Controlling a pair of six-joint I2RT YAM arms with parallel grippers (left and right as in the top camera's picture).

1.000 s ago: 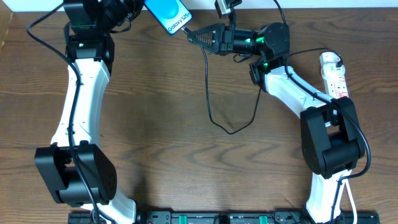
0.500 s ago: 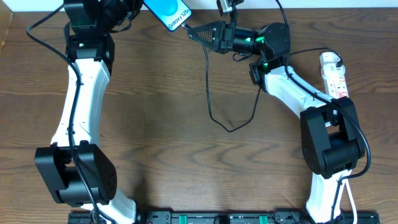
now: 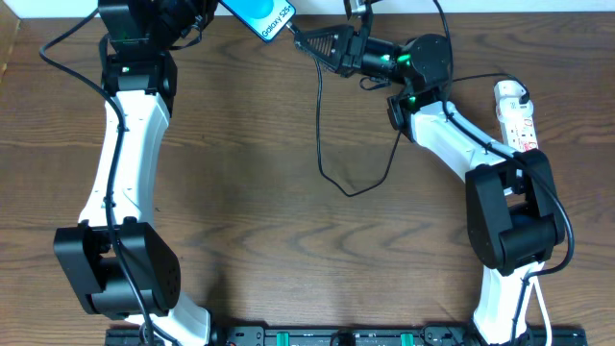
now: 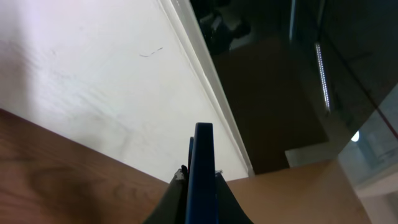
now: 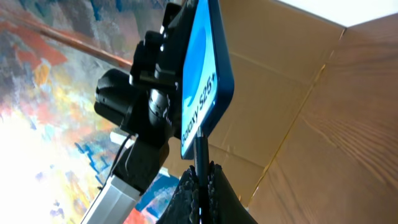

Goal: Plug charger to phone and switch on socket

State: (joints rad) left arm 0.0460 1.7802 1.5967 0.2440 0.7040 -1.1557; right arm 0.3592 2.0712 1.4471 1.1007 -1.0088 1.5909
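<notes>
- While the charger cable sags in a loop over the middle of the worktop, one end climbs to the right tool and the other runs back up beside the right arm.
- Socket lies flat near the worktop's right edge, just beside the right arm and well apart from the phone.
- Right tool is pinched tight on the charger's plug end, tip aimed left at the phone.
- From the right wrist, the plug tip meets the phone's lower edge; whether it is seated cannot be told.
- Left tool is clamped on the phone, holding it raised at the far edge, blue screen tilted and seen edge-on from the left wrist.
</notes>
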